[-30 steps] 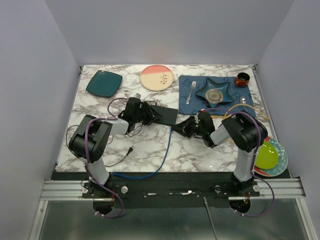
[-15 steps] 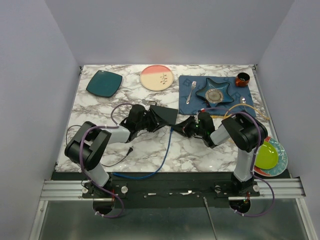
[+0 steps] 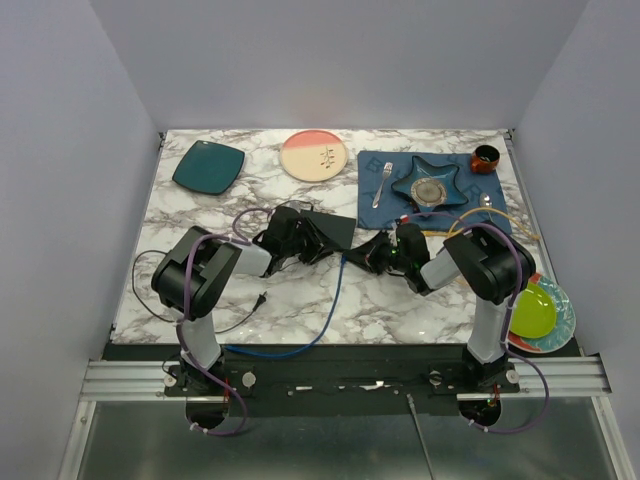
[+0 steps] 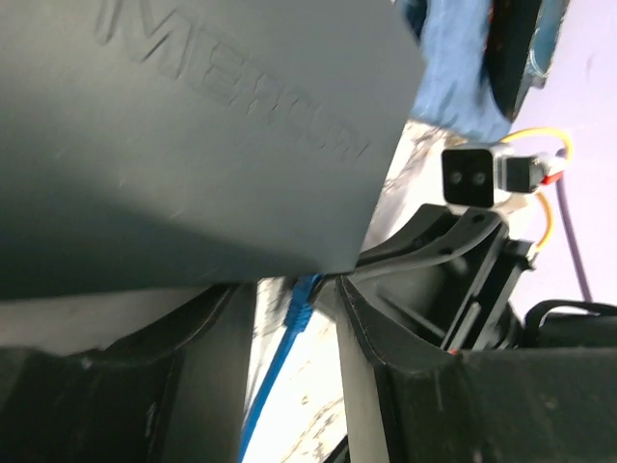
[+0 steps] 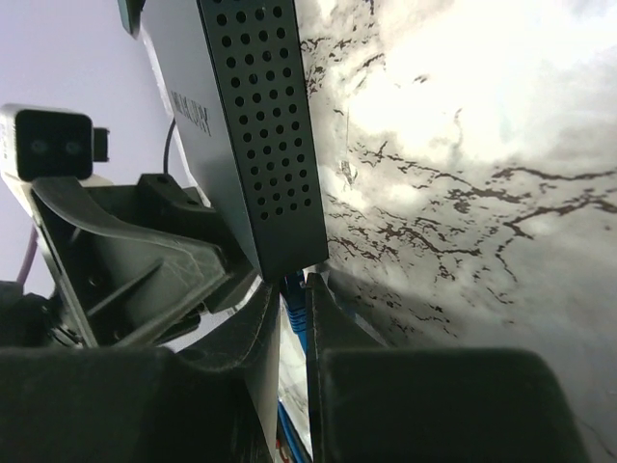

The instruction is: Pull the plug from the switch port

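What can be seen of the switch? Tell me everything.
The switch is a flat, matte black, plastic-looking box near the middle of the marble table. One broad face bears moulded lettering; a narrow side is perforated with rows of round holes. A blue plug sits at one corner, pinched by the right gripper. The left gripper is at the same corner; whether it grips is unclear.

Teal plate [image 3: 208, 166] and pink plate [image 3: 314, 156] lie apart.
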{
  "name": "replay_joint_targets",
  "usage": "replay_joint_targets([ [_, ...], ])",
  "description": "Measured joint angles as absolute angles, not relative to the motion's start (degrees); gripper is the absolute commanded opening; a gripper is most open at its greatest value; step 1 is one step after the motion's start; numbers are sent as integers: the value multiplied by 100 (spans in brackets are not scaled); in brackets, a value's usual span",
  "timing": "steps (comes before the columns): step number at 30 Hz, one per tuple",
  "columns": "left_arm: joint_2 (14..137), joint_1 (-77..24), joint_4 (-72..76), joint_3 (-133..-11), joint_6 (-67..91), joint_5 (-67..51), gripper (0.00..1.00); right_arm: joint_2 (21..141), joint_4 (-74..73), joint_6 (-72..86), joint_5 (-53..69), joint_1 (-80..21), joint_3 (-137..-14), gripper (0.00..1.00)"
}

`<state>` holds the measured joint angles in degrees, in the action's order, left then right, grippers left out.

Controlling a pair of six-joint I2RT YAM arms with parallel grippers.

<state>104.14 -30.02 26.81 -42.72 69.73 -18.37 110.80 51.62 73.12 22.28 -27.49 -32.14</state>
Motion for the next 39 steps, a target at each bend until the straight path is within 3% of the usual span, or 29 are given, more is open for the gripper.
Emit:
replay_joint_targets([
  [21, 10444, -2950, 2399, -4563, 7122, -1715, 47, 10744, 4840, 6648, 2888, -2897, -2945, 1],
  [26, 9546, -2768, 1844, -4519, 6816, -1535, 48, 9148, 2589, 5520, 2209, -3017, -3326, 1],
  [35, 6508, -2670, 854, -4338, 5988, -685, 50, 6657, -770, 3542, 373, -3105, -4974, 1],
  [39, 6027, -2668, 534, -4012, 5905, -558, 50, 5955, -2224, 2989, -493, -3105, -5913, 1],
])
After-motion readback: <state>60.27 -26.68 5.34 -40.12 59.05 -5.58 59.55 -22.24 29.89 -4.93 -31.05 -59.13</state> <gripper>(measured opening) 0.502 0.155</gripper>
